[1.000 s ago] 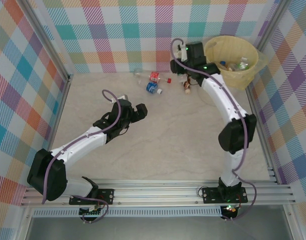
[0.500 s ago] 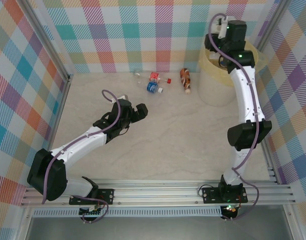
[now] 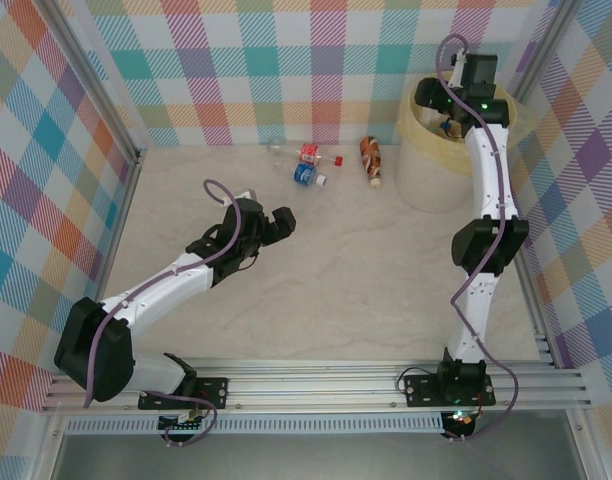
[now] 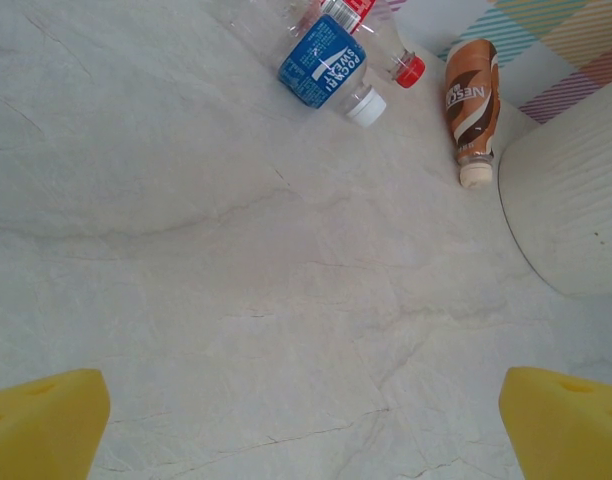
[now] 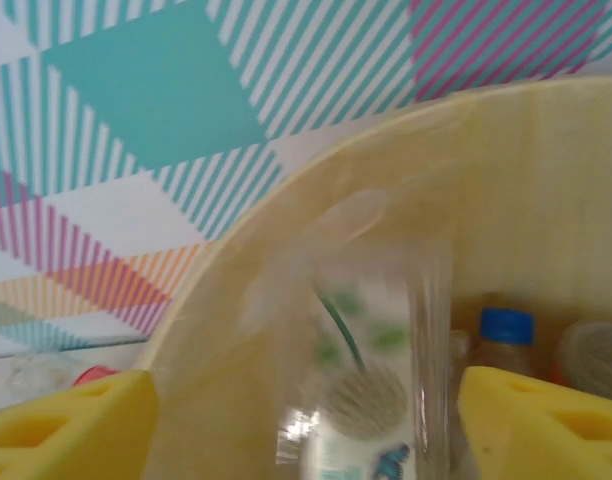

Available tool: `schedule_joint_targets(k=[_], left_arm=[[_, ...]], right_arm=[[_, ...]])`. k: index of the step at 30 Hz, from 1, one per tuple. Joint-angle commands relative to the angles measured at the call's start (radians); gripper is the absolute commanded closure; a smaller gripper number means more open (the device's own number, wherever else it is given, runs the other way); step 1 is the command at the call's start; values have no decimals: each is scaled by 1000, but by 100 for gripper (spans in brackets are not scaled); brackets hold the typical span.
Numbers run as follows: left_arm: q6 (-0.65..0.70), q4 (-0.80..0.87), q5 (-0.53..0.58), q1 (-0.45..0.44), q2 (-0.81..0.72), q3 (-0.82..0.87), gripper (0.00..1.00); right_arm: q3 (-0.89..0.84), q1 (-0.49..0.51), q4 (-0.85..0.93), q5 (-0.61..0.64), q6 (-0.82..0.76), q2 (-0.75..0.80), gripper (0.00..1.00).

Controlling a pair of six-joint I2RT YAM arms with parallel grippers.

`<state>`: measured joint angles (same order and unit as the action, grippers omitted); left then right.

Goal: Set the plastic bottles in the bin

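Bottles on the table: you have three lying at the far side of the table (image 3: 366, 290), near the checked wall (image 3: 236, 80).
Red-label bottle (image 3: 309, 153): close to the wall, red cap pointing right.
Blue-label bottle (image 4: 324, 62): just in front of the red-label bottle, white cap on the near right end.
Brown bottle (image 4: 470, 95): apart from the other two, to their right, its pale cap toward the arms, near the bin's outer wall but not touching it.
Bin (image 3: 426, 170): stands in the far right corner, pale yellow. Through the right wrist camera you can see a blue-capped bottle (image 5: 506, 340) inside; the shapes beside it are too blurred to name.
Green-print bottle (image 5: 371, 370): clear, heavily blurred, between the right gripper's jaws and just inside the bin's rim. You cannot tell whether it touches either jaw.
Right gripper (image 5: 306, 425): reached out over the bin's mouth, jaws spread wide and not pressed on the green-print bottle.
Left gripper (image 4: 304, 425): over bare table left of centre, well apart from the three bottles, jaws spread wide with nothing between them.
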<state>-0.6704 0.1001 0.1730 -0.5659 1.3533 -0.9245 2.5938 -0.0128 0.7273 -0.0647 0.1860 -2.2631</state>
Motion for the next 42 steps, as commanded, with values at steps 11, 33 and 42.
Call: schedule_joint_targets(k=[11,33,42], left_arm=[[-45,-1,-40,12,52,-28,0],[-350,438,188,6,839,-931,0],[-317,546,297,27,1233,-1469,3]], right_arm=[[-223,3,-133,-176,83,269,2],[-1434,133,-717,-596,208,1041,0],[-1509,136,-671,-540,199,1127,0]])
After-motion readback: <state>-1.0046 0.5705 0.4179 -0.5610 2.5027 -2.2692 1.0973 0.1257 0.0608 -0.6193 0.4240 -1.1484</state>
